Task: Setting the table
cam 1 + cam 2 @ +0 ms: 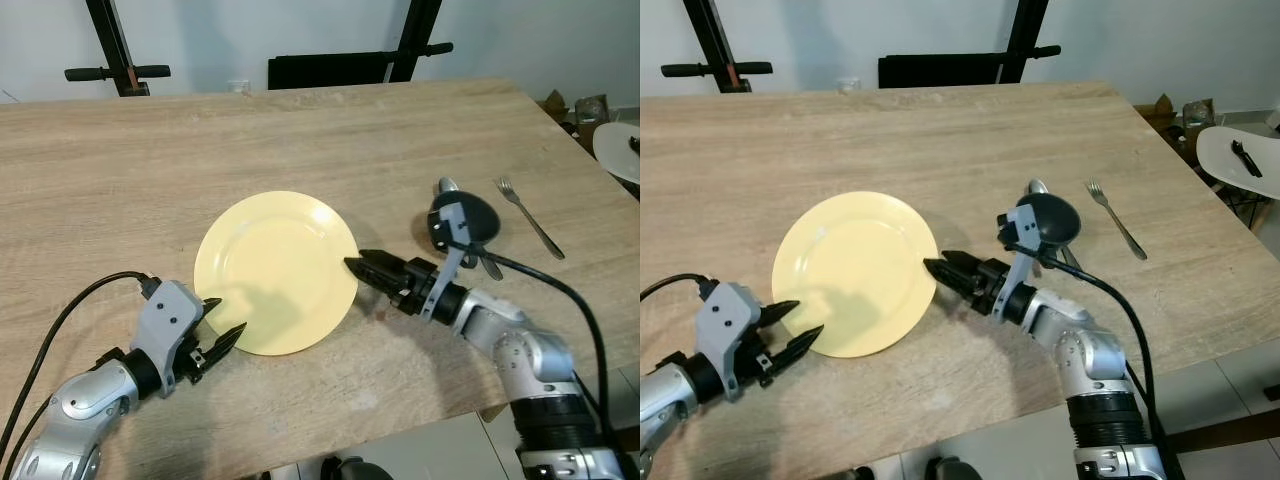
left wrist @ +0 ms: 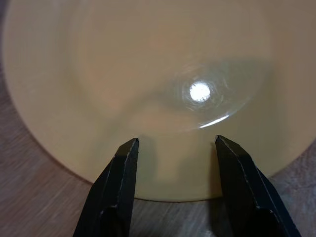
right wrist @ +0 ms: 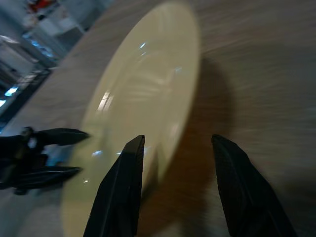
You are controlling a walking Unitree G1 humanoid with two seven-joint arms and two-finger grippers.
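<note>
The right gripper (image 1: 358, 265) hid a spoon (image 1: 1038, 187); both it and the left gripper (image 2: 175, 153) gaped at 3 and 7 o'clock of the plate (image 1: 275, 265).

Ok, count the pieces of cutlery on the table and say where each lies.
2. A fork lies to the robot's right, beyond the right arm. A spoon lies just left of it, mostly hidden behind the right wrist's camera housing, which may hide more.

Light wood tabletop (image 1: 300, 130), set with three pieces.
A yellow plate (image 1: 277, 270) lies near centre; at 3 o'clock of it a spoon (image 1: 1038, 189), then a fork (image 1: 530, 216).
</note>
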